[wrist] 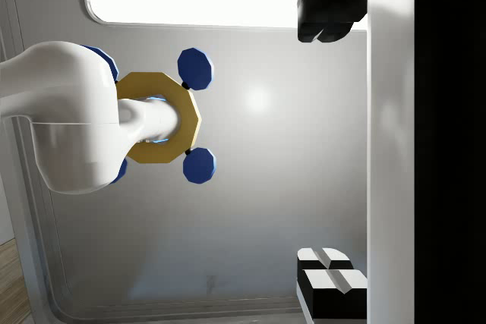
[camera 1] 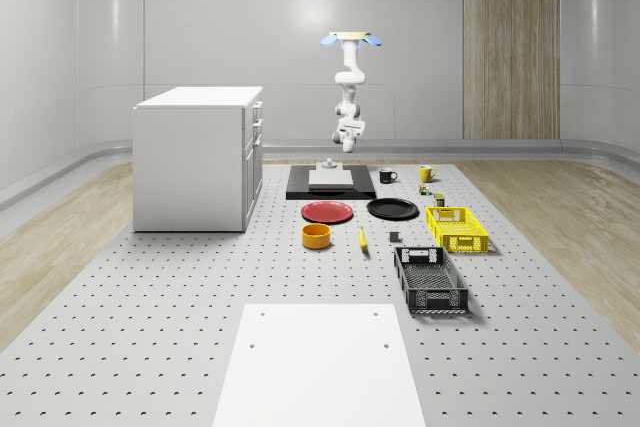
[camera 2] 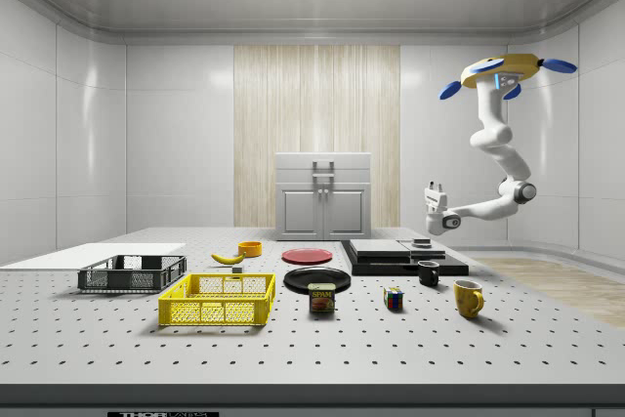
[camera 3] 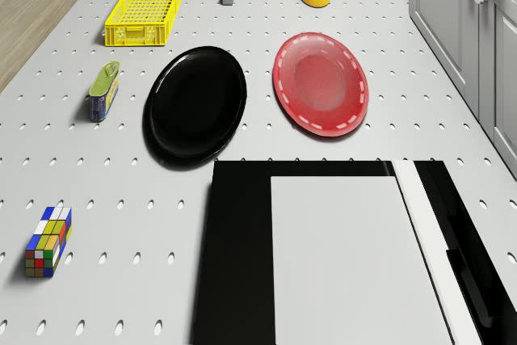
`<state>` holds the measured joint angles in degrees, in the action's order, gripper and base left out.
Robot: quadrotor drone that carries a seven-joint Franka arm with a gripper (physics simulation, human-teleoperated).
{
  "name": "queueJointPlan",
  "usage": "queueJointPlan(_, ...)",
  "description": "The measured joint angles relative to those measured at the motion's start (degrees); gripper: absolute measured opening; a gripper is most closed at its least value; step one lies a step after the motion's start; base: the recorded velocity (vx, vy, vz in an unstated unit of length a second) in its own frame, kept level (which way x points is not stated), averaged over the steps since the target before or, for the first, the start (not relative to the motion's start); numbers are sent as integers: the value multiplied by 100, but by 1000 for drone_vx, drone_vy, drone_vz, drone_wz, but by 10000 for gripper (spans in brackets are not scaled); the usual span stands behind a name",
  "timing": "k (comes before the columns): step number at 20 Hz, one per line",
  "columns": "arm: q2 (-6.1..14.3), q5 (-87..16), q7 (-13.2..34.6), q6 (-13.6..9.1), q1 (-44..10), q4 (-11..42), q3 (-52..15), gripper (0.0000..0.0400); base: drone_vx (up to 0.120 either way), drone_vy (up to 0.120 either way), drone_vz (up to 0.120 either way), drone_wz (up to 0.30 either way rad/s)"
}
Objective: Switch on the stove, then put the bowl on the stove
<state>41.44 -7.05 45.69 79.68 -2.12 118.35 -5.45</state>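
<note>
The drone (camera 2: 508, 73) hovers high beyond the far end of the stove (camera 1: 331, 183), its arm bent down so the hand (camera 2: 434, 191) hangs in the air above the stove's edge, pointing upward. In the wrist view its fingers (wrist: 331, 278) stand spread well apart, holding nothing. The orange bowl (camera 1: 317, 236) sits on the tabletop (camera 1: 200, 287) near the red plate (camera 1: 328, 212), well apart from the stove.
</note>
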Motion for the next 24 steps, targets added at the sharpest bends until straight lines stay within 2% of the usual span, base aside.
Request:
queueJointPlan(5, 49, -940, 131, 44, -209, 164, -663, 400, 0, -120, 0, 0)
queueJointPlan(9, 160, -2406, 368, 118, -546, 623, -1664, 400, 0, -120, 0, 0)
queueJointPlan(12, 332, -4045, 717, 194, -956, 1387, -2702, 400, 0, -120, 0, 0)
queueJointPlan(15, 573, -5989, 1296, 194, -1552, 2484, -3796, 400, 0, -120, 0, 0)
queueJointPlan(17, 740, -7251, 1791, 77, -2077, 3209, -4440, 400, 0, -120, 0, 0)
queueJointPlan(19, 898, -8328, 2308, -142, -2684, 3786, -4977, 400, 0, -120, 0, 0)
queueJointPlan(21, 1048, -9152, 2785, -414, -3309, 4184, -5406, 400, 0, -120, 0, 0)
queueJointPlan(24, 1260, -9943, 3354, -798, -4129, 4514, -5870, 400, 0, -80, 0, 0)
